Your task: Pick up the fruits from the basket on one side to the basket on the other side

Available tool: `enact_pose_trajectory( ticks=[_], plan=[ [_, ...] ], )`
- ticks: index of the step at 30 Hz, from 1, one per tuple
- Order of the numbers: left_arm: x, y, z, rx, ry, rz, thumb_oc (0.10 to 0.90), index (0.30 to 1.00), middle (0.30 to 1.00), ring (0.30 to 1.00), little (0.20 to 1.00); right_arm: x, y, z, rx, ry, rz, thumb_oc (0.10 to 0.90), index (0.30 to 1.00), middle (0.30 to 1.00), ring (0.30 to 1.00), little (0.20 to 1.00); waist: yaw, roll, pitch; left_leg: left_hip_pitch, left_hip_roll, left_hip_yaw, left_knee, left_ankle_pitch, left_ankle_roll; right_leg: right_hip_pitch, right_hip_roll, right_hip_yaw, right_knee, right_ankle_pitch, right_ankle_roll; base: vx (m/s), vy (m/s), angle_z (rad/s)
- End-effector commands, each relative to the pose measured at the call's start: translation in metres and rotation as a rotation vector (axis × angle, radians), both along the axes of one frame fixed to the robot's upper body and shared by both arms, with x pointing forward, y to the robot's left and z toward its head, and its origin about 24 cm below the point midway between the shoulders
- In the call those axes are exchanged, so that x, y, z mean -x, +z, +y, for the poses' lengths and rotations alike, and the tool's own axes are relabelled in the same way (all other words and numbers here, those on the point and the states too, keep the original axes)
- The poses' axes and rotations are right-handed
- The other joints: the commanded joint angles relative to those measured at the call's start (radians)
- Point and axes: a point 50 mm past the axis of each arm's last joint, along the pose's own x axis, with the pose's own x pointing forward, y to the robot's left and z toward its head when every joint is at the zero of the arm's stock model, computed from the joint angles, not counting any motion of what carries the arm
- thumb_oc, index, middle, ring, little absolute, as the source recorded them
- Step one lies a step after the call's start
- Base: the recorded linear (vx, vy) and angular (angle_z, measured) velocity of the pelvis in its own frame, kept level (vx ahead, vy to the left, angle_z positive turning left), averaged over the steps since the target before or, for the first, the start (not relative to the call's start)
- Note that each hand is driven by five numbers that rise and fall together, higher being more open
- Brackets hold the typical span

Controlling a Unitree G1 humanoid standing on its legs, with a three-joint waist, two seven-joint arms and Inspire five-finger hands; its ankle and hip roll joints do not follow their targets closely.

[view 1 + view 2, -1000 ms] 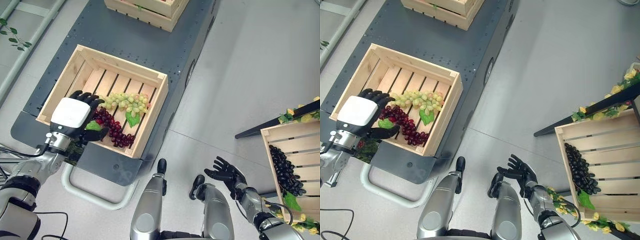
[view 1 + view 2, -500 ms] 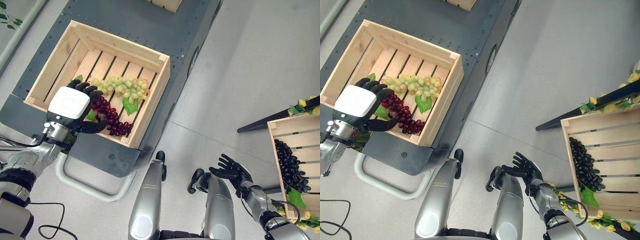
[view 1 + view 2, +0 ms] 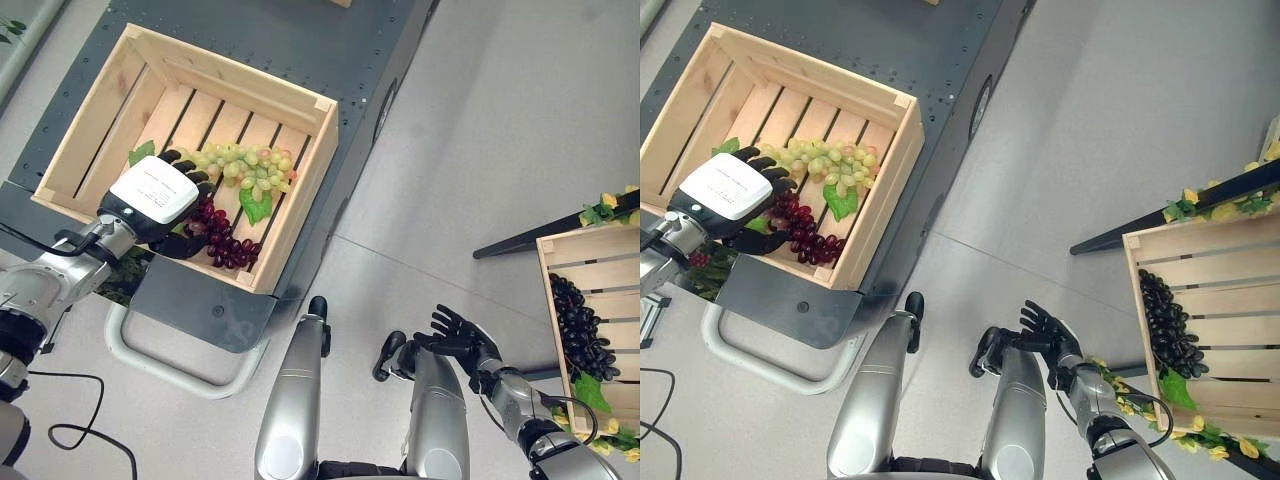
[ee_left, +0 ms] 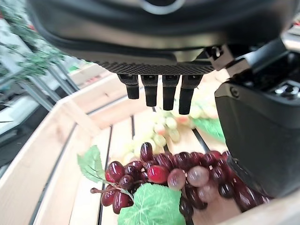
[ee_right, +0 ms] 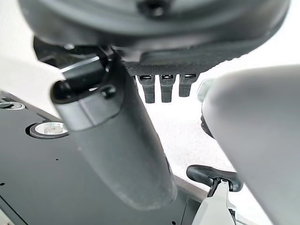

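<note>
A bunch of red grapes (image 3: 228,247) and a bunch of green grapes (image 3: 246,166) lie in the wooden crate (image 3: 232,86) on my left. My left hand (image 3: 153,194) hovers open over the red bunch's stem end, fingers pointing at the green bunch. In the left wrist view the red grapes (image 4: 178,176) and a green leaf (image 4: 149,206) lie just below the straight fingers (image 4: 159,91), with the thumb (image 4: 253,136) spread to the side. A second crate (image 3: 592,252) at the right holds dark grapes (image 3: 580,335). My right hand (image 3: 455,336) hangs open low on the right, holding nothing.
The left crate rests on a dark grey cart (image 3: 390,60) with a pale tubular handle (image 3: 170,375) at its near end. A black bar with yellow flowers (image 3: 560,235) runs by the right crate. Green foliage (image 3: 125,282) sits by the left crate's front edge.
The camera has shifted. My left hand has moved lower over the crate, staying above the red grapes. The right hand stays low and open.
</note>
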Motion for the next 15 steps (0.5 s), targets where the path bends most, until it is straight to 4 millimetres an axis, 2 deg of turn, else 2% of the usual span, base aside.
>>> enact_pose_trajectory(
  ticks=[1, 4, 11, 15],
  plan=[
    [0.007, 0.056, 0.006, -0.116, 0.028, -0.057, 0.800, 0.900, 0.900, 0.900, 0.900, 0.009, 0.011, -0.033, 0.037, -0.020, -0.037, 0.800, 0.900, 0.900, 0.900, 0.900, 0.005, 0.029, -0.012, 0.108, -0.041, 0.082, -0.022, -0.158, 0.060, 0.037, 0.034, 0.001, -0.031, 0.087, 0.008, 0.01, -0.038, -0.02],
    [0.002, 0.061, -0.006, -0.172, 0.018, -0.005, 0.800, 0.900, 0.900, 0.900, 0.900, 0.007, 0.013, -0.033, 0.028, -0.023, -0.049, 0.800, 0.900, 0.900, 0.900, 0.900, 0.003, 0.025, -0.012, 0.089, -0.037, 0.079, -0.021, -0.155, 0.059, 0.018, 0.036, 0.002, -0.027, 0.094, 0.011, 0.00, -0.018, 0.01],
    [-0.008, 0.091, -0.040, -0.227, 0.064, 0.132, 0.800, 0.900, 0.900, 0.900, 0.900, 0.008, 0.015, -0.036, 0.000, -0.011, -0.070, 0.800, 0.900, 0.900, 0.900, 0.900, -0.009, 0.008, -0.012, 0.048, -0.022, 0.075, -0.028, -0.149, 0.061, -0.031, 0.041, 0.002, -0.028, 0.122, 0.025, 0.00, -0.013, 0.02],
    [-0.009, 0.095, -0.052, -0.233, 0.052, 0.187, 0.800, 0.900, 0.900, 0.900, 0.900, 0.007, 0.014, -0.034, -0.017, -0.021, -0.076, 0.800, 0.900, 0.900, 0.900, 0.900, -0.007, 0.003, -0.012, 0.031, -0.022, 0.071, -0.036, -0.144, 0.058, -0.051, 0.042, 0.001, -0.030, 0.131, 0.031, -0.01, -0.018, 0.07]
  ],
)
